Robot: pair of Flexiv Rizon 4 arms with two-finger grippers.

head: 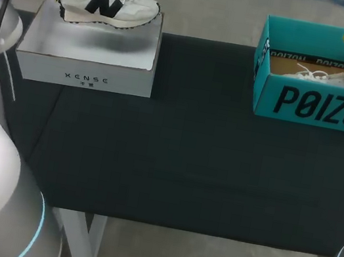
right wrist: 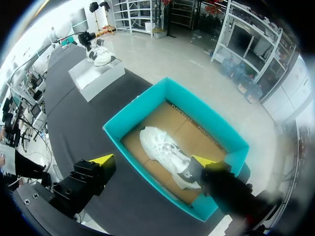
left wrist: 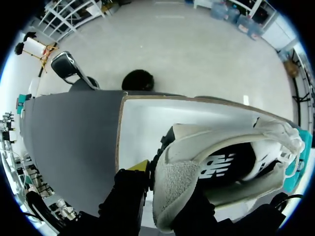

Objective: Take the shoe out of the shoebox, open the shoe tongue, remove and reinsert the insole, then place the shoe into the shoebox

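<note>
Head view, shoe (head: 107, 3) seemingly at box (head: 86, 47) edge

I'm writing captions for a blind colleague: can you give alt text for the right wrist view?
An open gripper with yellow tips hangs above a teal shoebox with a white shoe lying on its cardboard floor. Farther along the dark table, a second shoe is held by the other gripper above a white box.

Head view overlooks table (head: 187, 158); right wrist looks down into shoebox (right wrist: 135, 105).
</note>
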